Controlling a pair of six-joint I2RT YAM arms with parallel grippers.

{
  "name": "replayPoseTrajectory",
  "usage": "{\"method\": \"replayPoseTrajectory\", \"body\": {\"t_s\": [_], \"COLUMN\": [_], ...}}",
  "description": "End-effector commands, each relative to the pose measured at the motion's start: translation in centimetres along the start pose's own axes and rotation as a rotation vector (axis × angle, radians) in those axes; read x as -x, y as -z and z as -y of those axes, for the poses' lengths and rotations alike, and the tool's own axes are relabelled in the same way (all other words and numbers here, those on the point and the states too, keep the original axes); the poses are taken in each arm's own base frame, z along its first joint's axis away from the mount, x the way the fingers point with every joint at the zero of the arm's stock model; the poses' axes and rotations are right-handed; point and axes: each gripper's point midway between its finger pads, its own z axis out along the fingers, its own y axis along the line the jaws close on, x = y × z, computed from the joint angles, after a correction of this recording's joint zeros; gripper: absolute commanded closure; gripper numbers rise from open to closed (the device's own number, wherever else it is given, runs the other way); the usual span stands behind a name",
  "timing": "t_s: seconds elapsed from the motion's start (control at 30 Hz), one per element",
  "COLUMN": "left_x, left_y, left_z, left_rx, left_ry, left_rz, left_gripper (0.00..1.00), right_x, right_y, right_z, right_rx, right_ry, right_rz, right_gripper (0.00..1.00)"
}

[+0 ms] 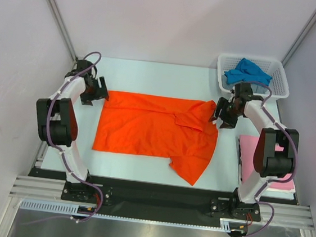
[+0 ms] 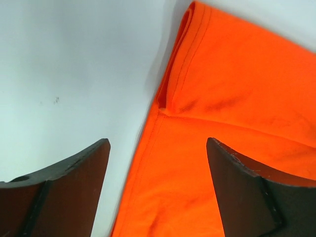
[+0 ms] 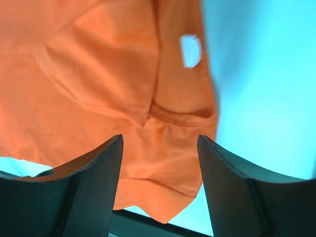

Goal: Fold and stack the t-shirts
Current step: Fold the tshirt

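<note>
Mid-table, between the arms: orange-red t-shirt (image 1: 157,130) partly folded, one sleeve jutting toward the near edge.
Left gripper (image 1: 101,94) open-jawed over the shirt's far-left corner at the hem, grasping nothing. Right gripper (image 1: 217,118) likewise spread and empty above the shirt's far-right corner. Pink t-shirt (image 1: 248,153) lies flat at the table's (image 1: 151,72) right edge, partly under the right arm. Blue t-shirt (image 1: 246,71) sits crumpled in the white basket (image 1: 280,89) at the far-right corner.
</note>
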Motion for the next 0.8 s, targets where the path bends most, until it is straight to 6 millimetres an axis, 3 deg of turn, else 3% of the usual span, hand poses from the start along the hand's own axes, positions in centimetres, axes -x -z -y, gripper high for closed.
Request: {"method": "replayPoseTrajectory", "body": {"t_s": [0.0,0.03,0.1,0.17,0.33,0.37,0.53,0.77], "left_x": [2.9,3.4,3.1,1.4,-2.4,-3.9,-7.1,-8.0], "left_y": [1.3,1.2,0.4,0.1,-1.1,-1.8,-4.9,-5.7], "left_z": [0.2,0.7,1.8,3.2,6.1,6.0,3.9,-1.4], "left_rx": [0.001,-0.022,-0.081,-0.166,-0.287,-0.289,-0.224,-0.087], "left_ry": [0.019,0.018,0.029,0.068,0.089,0.108,0.223,0.329], "left_rz": [0.101,0.117,0.087,0.034,-0.007,-0.041,-0.18,-0.226], "left_gripper": [0.15,0.17,0.33,0.49,0.6,0.61,0.7,0.77], "right_x": [1.7,1.9,2.6,2.8,3.6,3.9,5.2,6.9], "right_y": [-0.4,-0.7,-1.3,-1.7,-2.2,-2.4,-2.9,-2.9], "right_z": [0.6,0.8,0.7,0.3,0.1,0.1,-0.6,-1.4], "right_rx": [0.009,0.001,0.006,0.024,0.035,0.037,0.071,0.106], "right_ry": [-0.023,-0.025,-0.026,-0.037,-0.077,-0.082,-0.109,-0.125], "right_rz": [0.031,0.033,0.038,0.034,0.069,0.081,0.14,0.217], "right_gripper": [0.32,0.33,0.41,0.46,0.5,0.5,0.57,0.64]}}
